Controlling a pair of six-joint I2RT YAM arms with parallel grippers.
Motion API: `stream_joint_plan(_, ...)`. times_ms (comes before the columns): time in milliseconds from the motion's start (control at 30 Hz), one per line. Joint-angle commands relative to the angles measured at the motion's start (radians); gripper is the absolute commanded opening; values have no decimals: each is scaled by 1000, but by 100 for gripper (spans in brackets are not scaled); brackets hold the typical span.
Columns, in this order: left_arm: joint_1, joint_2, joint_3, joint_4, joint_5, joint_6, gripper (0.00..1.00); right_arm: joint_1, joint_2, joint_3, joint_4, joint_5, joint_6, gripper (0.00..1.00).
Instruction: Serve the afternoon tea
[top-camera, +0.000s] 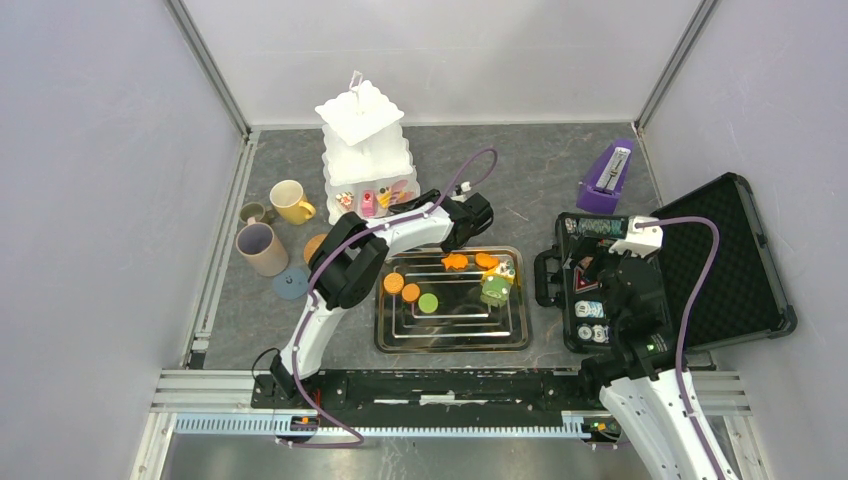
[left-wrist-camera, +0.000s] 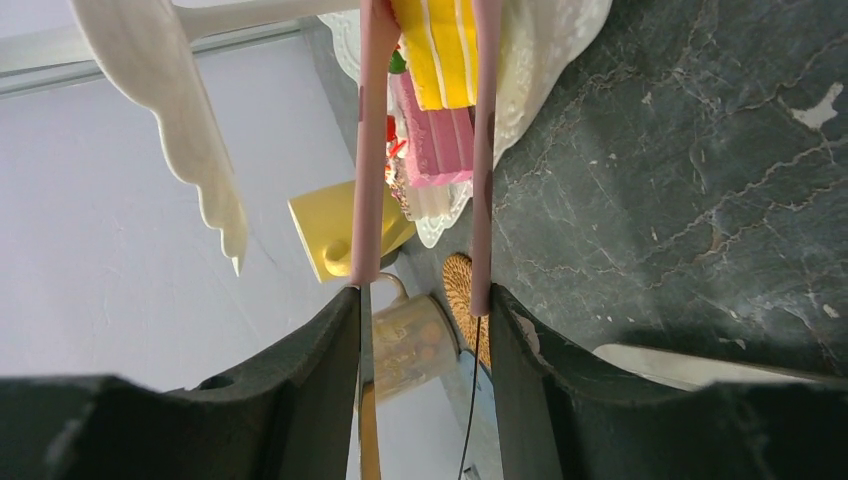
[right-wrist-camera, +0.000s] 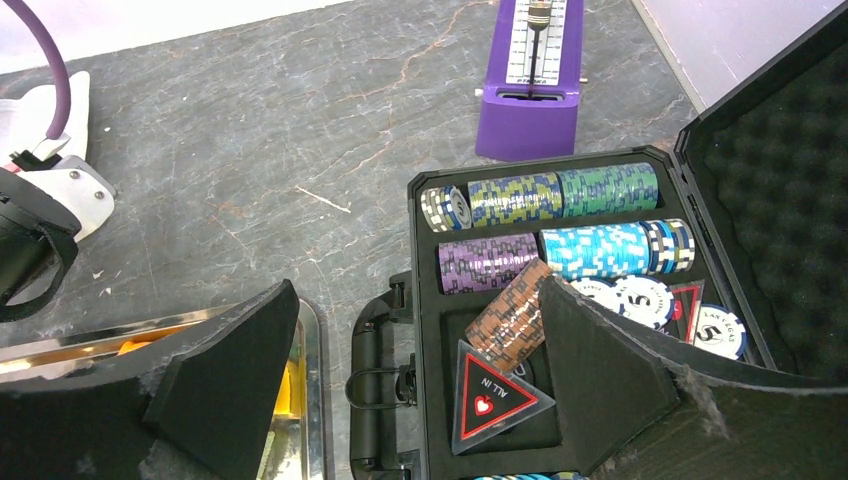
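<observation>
A triangular token (right-wrist-camera: 490, 398) in the black case (right-wrist-camera: 760, 150) reads "ALL IN"; a chip (right-wrist-camera: 640, 297) beside it reads "5", another "LAS VEGAS". The case lies at 3 o'clock of the metal tray (top-camera: 452, 335), with the purple metronome (top-camera: 607, 180) at 12 o'clock of the case. The right gripper (right-wrist-camera: 415, 290) hangs over the case, jaws wide and empty. The left gripper (left-wrist-camera: 423, 292) clamps pink tongs (left-wrist-camera: 370, 150), whose arms flank a yellow striped cake (left-wrist-camera: 435, 50) at the bottom tier of the white three-tier stand (top-camera: 362, 140), at 11 o'clock of the tray. At 8 o'clock of the stand are a yellow mug (top-camera: 290, 202), a beige-lilac mug (top-camera: 262, 248) and a small green mug (top-camera: 253, 212). The tray holds two orange biscuits (top-camera: 394, 283), one green biscuit (top-camera: 428, 302), two more orange shaped pieces and a green-and-yellow figure-like item.
</observation>
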Motion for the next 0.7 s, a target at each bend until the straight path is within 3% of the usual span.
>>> stream_joint_plan(0,-5,16,34,-44,39,-77,40,-1,-4,-6,29,-6,14,98)
stream_joint_plan(667,-51,-52,95,-140,132,-165,54,-2,-6,-24,28,-26,33,98)
